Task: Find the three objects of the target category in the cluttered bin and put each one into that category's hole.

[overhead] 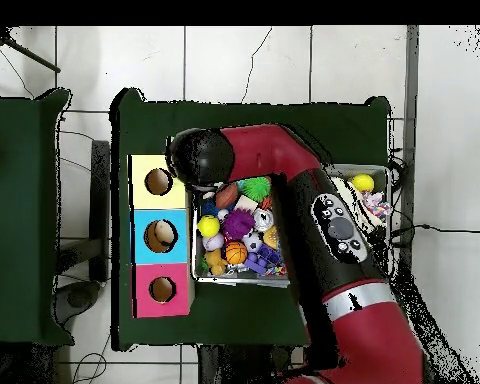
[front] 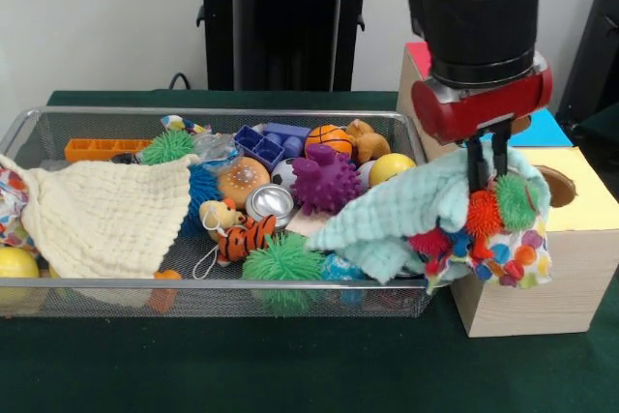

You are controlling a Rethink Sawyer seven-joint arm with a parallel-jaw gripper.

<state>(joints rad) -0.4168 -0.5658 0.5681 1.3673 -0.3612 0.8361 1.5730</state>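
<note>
Hanging at the bin's end nearest the boxes, the pincer is clamping a toy of spiky coloured balls, with a mint cloth snagged alongside, just short of the yellow hole, likely for dropping.

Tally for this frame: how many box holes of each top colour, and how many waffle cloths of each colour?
Yellow-topped hole: 1
Blue-topped hole: 1
Red-topped hole: 1
Cream waffle cloth: 1
Mint-green waffle cloth: 1
Total: 5
</note>
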